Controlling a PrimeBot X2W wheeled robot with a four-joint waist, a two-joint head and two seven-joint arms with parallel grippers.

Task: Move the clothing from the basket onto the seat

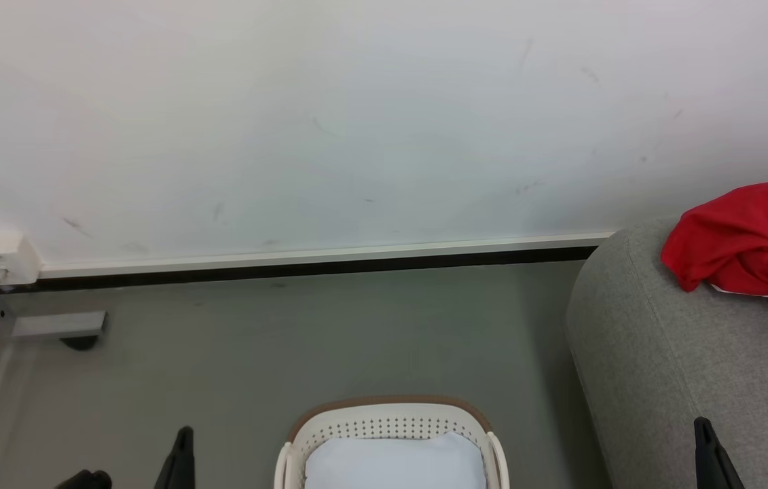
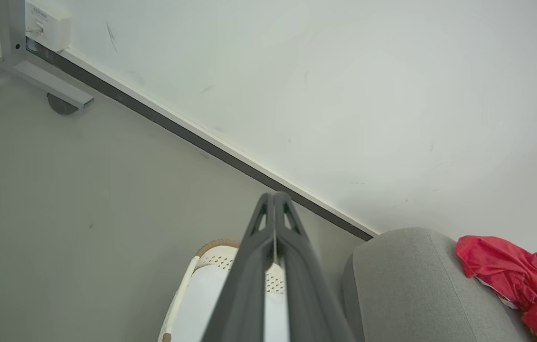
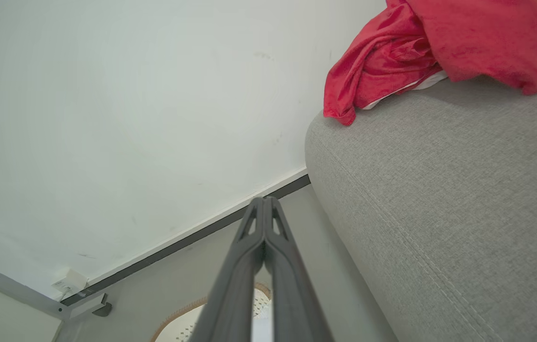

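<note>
two grippers, both empty: the left gripper [image 2: 274, 197] has its fingers pressed flat together, and the right gripper [image 3: 263, 200] is closed the same way, with nothing between them. the clothing [image 1: 743, 238] lies in a bunched red heap on the rounded top edge of the seat [image 1: 662, 353], close to the wall [image 1: 356, 122] and well apart from the basket [image 1: 390, 415]. the basket stands on the floor [image 1: 288, 339] beside the seat and, in the part that shows, holds a flat pale pad [image 1: 394, 462] and no red cloth. judged from that, the move looks done.

the clothing looks light, soft and limp. it will likely sag and drape from wherever it is pinched, and it gives no stiffness to push against. part of it hangs over the curve of the seat, so a nudge could slide it off. if it needs shifting further onto the seat, the best hold looks like a thick raised fold on top of the heap, where several layers bunch together. the white trim [image 3: 410, 88] peeking out underneath is thin and would probably slip free.
</note>
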